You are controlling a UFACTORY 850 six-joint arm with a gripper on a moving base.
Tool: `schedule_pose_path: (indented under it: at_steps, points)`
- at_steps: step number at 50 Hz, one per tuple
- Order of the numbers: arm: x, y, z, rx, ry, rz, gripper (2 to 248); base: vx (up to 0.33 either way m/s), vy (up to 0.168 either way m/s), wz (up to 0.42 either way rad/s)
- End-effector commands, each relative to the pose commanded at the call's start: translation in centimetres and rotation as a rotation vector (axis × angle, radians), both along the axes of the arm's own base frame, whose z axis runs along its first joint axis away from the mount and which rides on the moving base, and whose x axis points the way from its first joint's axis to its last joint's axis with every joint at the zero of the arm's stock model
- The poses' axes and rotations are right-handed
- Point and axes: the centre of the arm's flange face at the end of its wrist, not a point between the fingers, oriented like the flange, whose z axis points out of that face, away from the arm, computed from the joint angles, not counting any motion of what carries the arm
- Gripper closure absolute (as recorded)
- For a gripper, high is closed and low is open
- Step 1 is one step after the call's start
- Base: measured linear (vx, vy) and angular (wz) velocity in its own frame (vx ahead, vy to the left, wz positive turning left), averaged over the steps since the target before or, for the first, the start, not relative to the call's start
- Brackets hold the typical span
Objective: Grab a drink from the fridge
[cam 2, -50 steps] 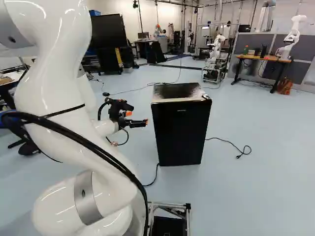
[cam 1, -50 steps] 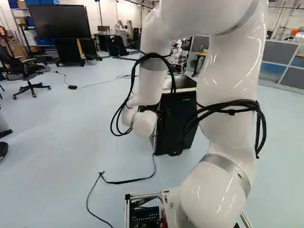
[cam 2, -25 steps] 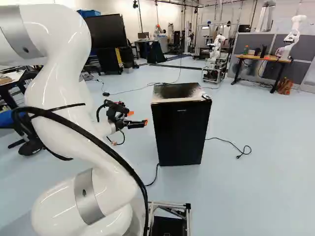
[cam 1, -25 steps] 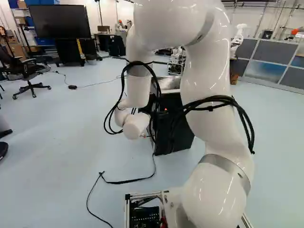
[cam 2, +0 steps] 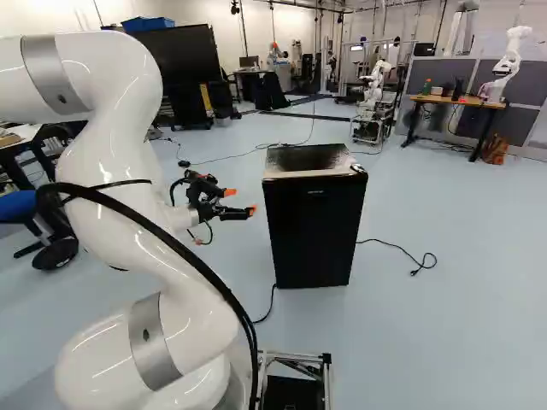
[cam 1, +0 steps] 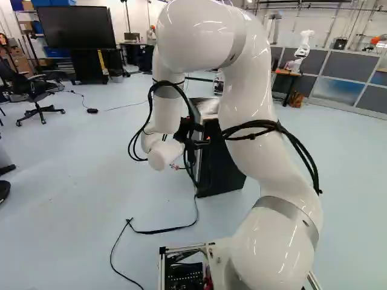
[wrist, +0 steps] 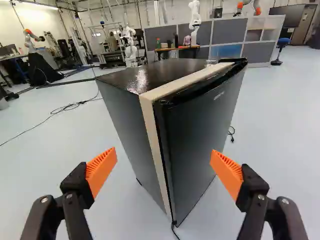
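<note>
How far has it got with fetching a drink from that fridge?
Early on. Done, it seems: the gripper faces the fridge, fingers open. In hand: probably lining up with the door; nothing is gripped. Left: the door looks shut, so opening it, then taking out a drink.

The pale blue floor bears the upright fridge, a cord beside it, and a chair well apart from it.
</note>
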Motion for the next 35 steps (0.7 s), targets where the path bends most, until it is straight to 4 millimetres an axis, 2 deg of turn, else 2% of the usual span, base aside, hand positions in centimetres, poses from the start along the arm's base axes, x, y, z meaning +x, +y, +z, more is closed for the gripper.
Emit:
schedule_pose_path:
  at_steps: [13, 35]
  points:
    - [1.7, 0.0, -0.1, 0.011, -0.016, -0.021, 3, 0.000, 0.000, 0.000]
    - [2.7, -1.4, -0.1, 0.013, -0.019, -0.057, 3, 0.000, 0.000, 0.000]
